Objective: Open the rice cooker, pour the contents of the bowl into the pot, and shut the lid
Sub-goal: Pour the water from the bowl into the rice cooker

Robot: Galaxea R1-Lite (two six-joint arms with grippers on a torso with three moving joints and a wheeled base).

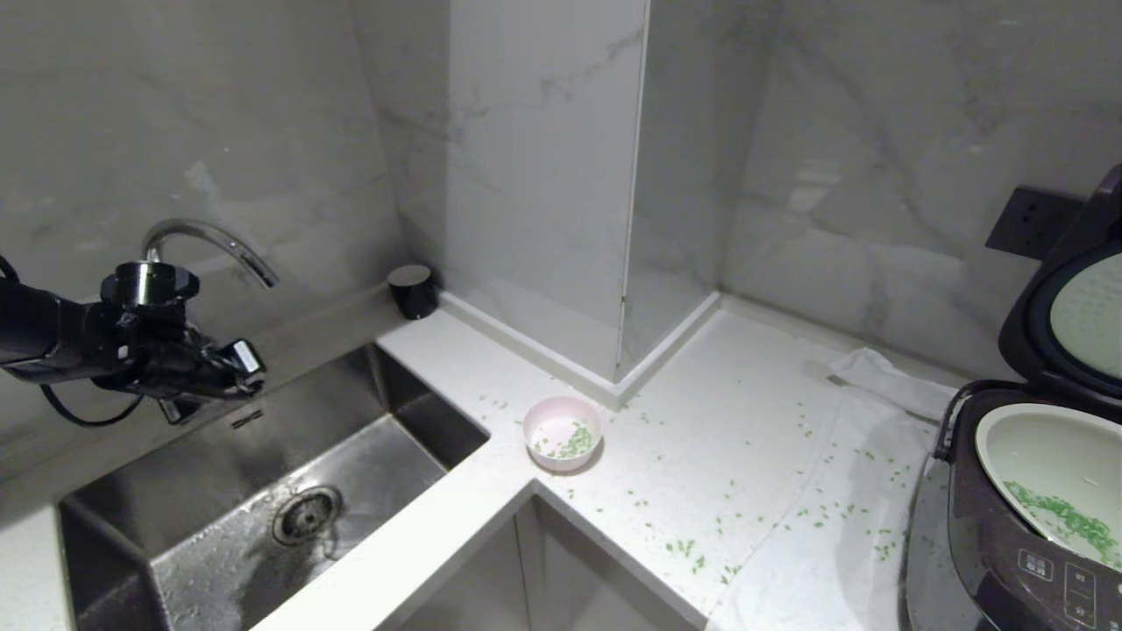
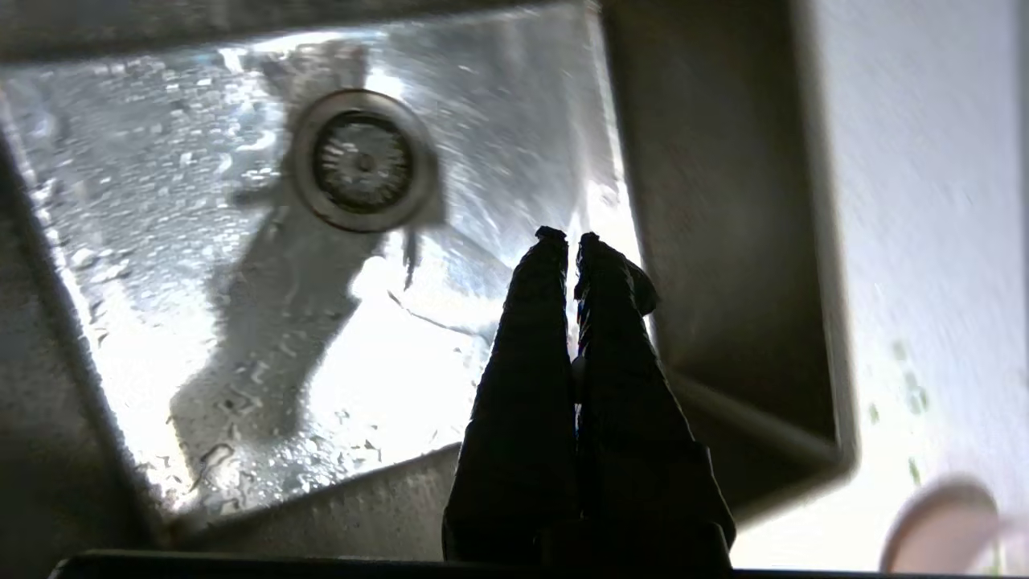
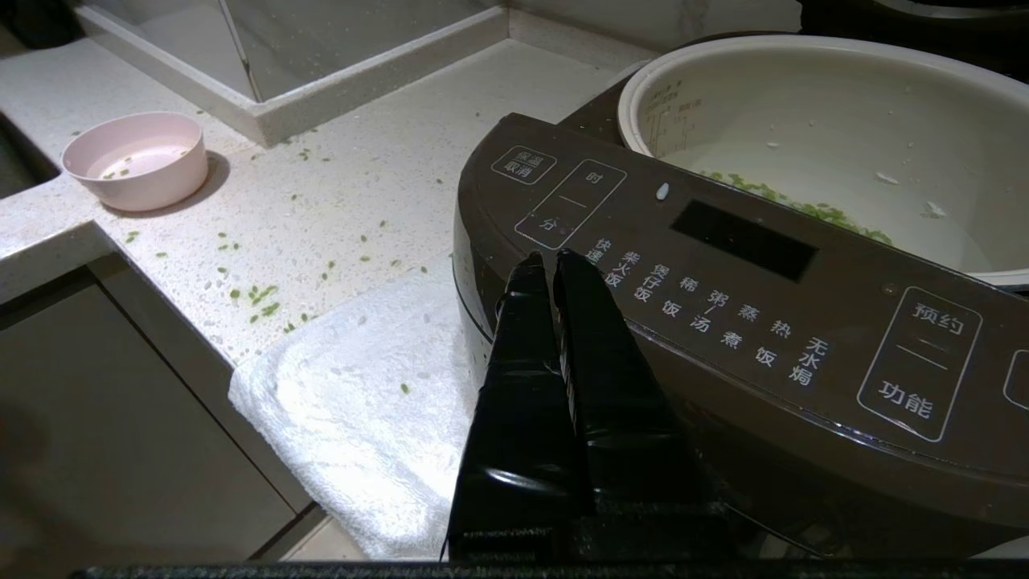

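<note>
Bowl (image 1: 563, 432) right of left gripper (image 1: 250, 364).

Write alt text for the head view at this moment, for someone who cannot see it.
The rice cooker stands open at the right edge, its lid raised and green bits in the pot. The pink bowl sits upright on the white counter beside the sink, a few bits inside and more scattered around. The left gripper, shut and empty, hangs above the sink.
</note>
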